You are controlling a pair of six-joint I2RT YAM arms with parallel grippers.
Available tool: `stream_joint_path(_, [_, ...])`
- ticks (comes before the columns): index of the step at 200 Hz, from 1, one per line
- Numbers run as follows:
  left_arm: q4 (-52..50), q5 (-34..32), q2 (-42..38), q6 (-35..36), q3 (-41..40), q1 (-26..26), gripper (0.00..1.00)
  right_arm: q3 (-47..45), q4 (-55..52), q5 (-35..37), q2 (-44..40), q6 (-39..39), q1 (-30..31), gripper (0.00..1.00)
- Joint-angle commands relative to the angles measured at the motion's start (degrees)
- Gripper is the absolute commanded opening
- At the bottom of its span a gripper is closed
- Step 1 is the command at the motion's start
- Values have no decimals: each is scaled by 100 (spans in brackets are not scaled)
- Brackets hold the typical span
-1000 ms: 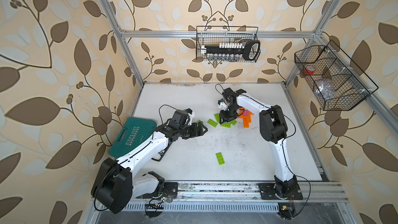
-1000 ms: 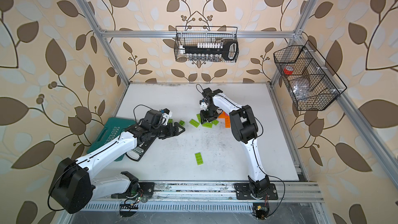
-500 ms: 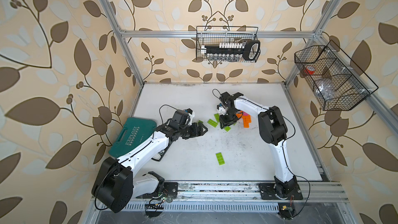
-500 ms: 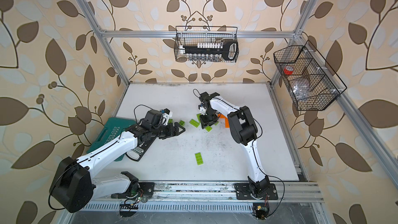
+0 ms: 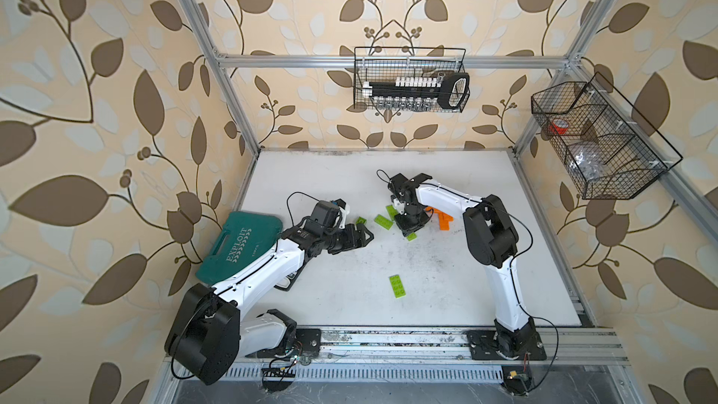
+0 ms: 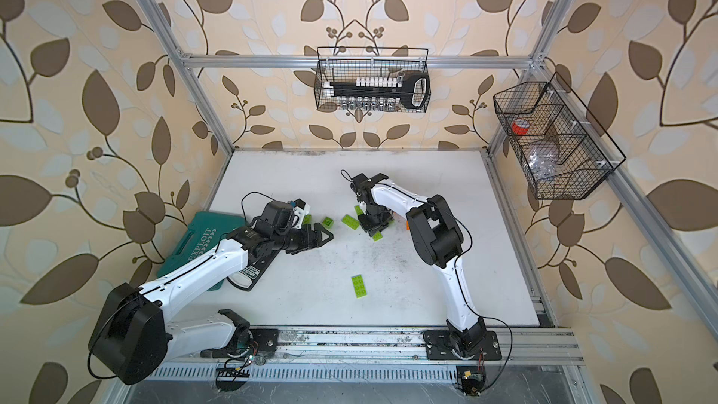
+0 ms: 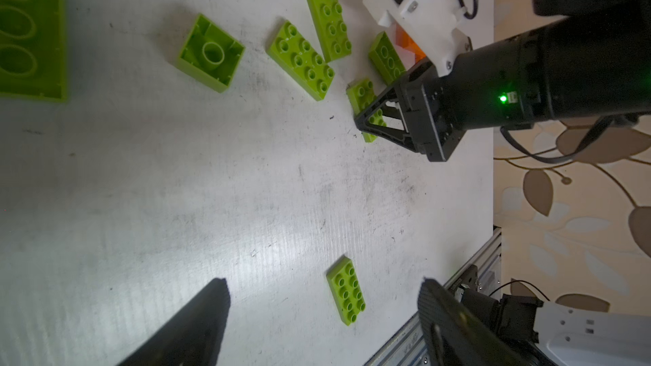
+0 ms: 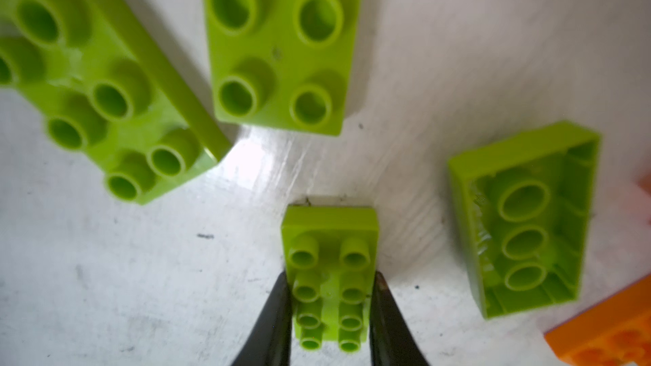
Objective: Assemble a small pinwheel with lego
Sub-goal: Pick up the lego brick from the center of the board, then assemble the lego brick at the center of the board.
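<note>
Glossy smooth plastic bricks (image 8: 281,47) on scuffed, faintly shiny white tabletop (image 7: 176,188).

The tool case (image 5: 241,244) lies left, bricks (image 5: 382,221) cluster centrally, a lone brick (image 5: 399,286) before them.

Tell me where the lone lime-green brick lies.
In both top views the lone lime-green brick lies studs up, nearer the front rail than the other bricks.

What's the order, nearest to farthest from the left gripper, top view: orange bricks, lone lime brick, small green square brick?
From the left gripper:
1. small green square brick, just beyond it
2. lone lime brick, alone, toward the front
3. orange bricks, far to the right
</note>
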Motion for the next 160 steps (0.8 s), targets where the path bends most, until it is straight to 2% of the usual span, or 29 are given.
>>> stream_joint_path(1, [164,-251,-186,-393,-271,69,89,-396,-114,163,-234,989,110,24])
stream_joint_path(25, [325,-282,-279,-615,-539,69,89,-729,35,-149,-548,1702,410,24])
stream_joint_path(62, [115,-431,-420,-479,-500,67,90,-803,56,-233,-696,2289,1045,25])
stream_joint_path(103, [-65,-791,-685,-554,-595,98,91,-857,41,-322,-714,2603,1456,25])
stream_joint_path(160, [50,-761,-1132,-784,-997,443,91,-1132,88,-404,-819,2788,1698,24])
